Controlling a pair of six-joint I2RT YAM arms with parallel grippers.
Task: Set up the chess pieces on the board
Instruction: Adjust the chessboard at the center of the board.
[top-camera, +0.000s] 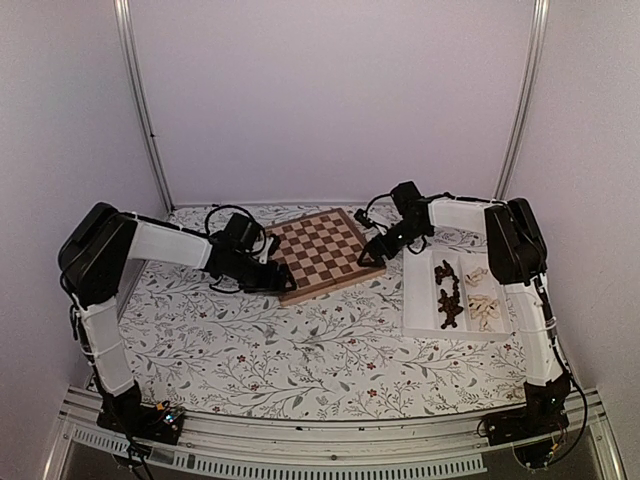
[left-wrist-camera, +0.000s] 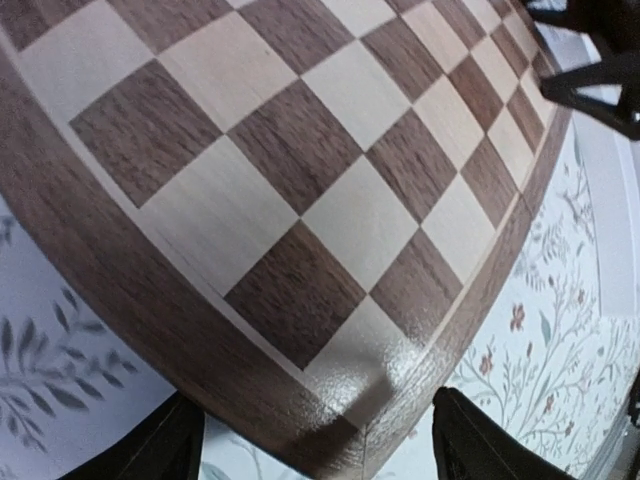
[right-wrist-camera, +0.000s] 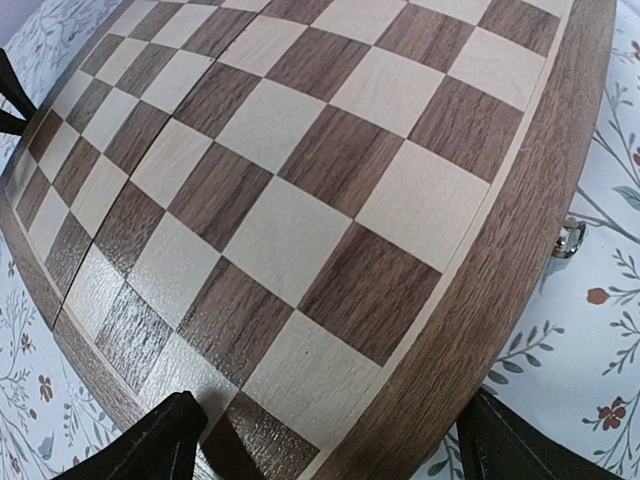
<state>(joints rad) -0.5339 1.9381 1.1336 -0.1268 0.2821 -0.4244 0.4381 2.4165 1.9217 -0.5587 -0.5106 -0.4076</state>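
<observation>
The wooden chessboard (top-camera: 320, 252) lies open at the back middle of the table, with no pieces on it. It fills the left wrist view (left-wrist-camera: 300, 180) and the right wrist view (right-wrist-camera: 300, 200). My left gripper (top-camera: 277, 278) is open, its jaws straddling the board's front left corner (left-wrist-camera: 315, 435). My right gripper (top-camera: 375, 255) is open, its jaws straddling the board's right edge (right-wrist-camera: 330, 440). Neither holds anything. Dark chess pieces (top-camera: 447, 295) and cream chess pieces (top-camera: 484, 308) lie in the white tray (top-camera: 415, 300) at the right.
The table has a floral cloth (top-camera: 300, 350). A small metal clasp (right-wrist-camera: 568, 240) sticks out of the board's side. The right gripper's black fingers (left-wrist-camera: 590, 70) show across the board from the left wrist. Metal frame posts stand at the back corners.
</observation>
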